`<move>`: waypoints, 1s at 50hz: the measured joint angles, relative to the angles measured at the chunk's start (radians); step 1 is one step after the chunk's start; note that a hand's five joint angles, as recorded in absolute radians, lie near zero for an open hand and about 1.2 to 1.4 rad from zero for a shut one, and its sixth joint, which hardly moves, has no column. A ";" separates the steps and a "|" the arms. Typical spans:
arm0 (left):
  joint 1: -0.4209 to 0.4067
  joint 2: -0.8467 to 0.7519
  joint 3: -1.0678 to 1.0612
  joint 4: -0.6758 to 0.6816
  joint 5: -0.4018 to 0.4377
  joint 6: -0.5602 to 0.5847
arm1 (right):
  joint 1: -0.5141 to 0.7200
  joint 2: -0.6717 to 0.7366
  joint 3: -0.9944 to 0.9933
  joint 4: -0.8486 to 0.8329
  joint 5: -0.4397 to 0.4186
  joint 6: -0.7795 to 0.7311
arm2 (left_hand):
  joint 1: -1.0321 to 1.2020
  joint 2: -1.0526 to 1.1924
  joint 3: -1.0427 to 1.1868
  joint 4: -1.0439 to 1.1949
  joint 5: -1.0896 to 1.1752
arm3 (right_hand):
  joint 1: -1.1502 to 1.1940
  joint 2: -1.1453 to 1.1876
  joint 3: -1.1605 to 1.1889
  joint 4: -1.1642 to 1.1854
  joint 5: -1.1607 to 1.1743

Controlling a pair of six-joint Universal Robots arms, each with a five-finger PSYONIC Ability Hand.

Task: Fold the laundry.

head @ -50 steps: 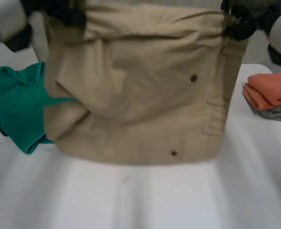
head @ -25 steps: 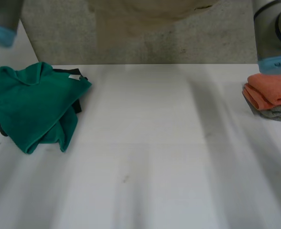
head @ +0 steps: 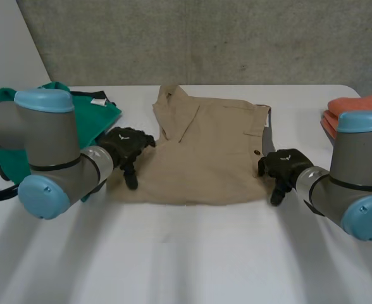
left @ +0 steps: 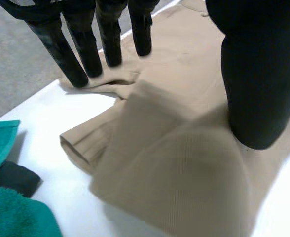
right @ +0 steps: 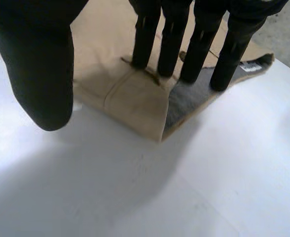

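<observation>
Left hand (head: pixel 126 146) straight-fingered, tips over the tan shorts (head: pixel 211 158) at one edge; right hand (head: pixel 281 166) likewise opposite.

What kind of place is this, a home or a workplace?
Probably a robotics lab, not a home: robot arms work at a white table, with a plain concrete wall behind. Laundry lies there: a beige garment, a green cloth, a folded orange cloth.

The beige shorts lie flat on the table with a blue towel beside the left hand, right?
Not blue: the head view shows the towel beside the left hand is green. The beige shorts do lie flat on the table.
</observation>
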 measured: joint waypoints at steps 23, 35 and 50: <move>0.107 0.340 -0.446 0.048 0.098 0.123 | -0.023 -0.242 0.290 -0.122 -0.086 -0.100 | 0.518 0.428 0.423 0.434 0.437 | -0.091 -0.108 -0.119 -0.119 -0.097; 0.096 0.250 -0.458 0.029 0.087 0.173 | -0.033 -0.191 0.302 -0.160 -0.182 -0.237 | 0.246 0.179 0.172 0.174 0.181 | -0.012 -0.012 -0.031 -0.033 -0.024; 0.034 0.029 -0.173 0.034 -0.037 0.217 | -0.006 -0.141 0.260 -0.195 -0.177 -0.225 | 0.220 0.135 0.137 0.134 0.136 | -0.038 -0.048 -0.070 -0.069 -0.080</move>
